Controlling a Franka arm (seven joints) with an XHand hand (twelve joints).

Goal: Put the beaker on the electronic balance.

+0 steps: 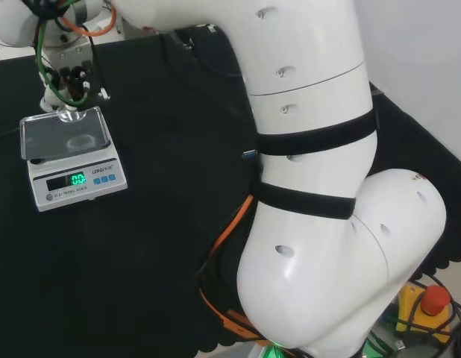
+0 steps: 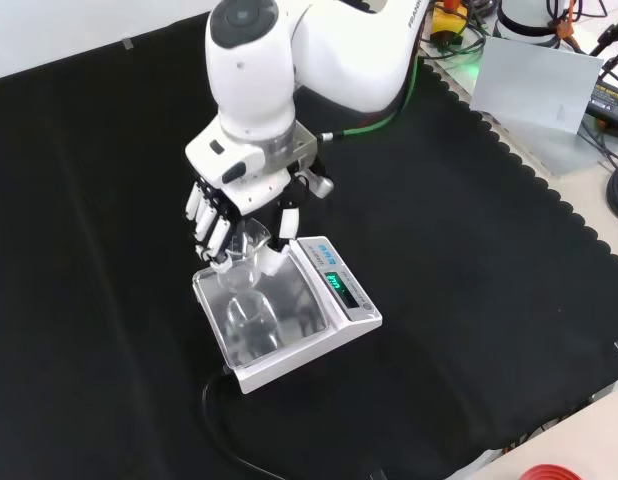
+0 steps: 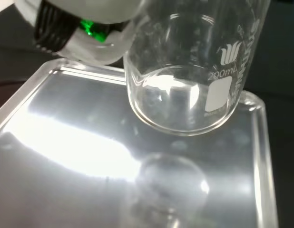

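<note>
1. One clear beaker (image 2: 251, 252), gripped by the hand's (image 2: 229, 215) curled fingers, hangs just above the pan.
2. One electronic balance (image 2: 289, 320) sits on the black-clothed bench (image 2: 469, 250).

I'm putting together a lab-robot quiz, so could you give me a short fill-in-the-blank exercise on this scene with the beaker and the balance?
1. The hand has its fingers curled round a clear glass ____.
2. The beaker is held above the balance's shiny ____.
3. The electronic balance stands on a ____ cloth.
4. The balance's lit digits glow ____.

Missing words: beaker; pan; black; green
</note>
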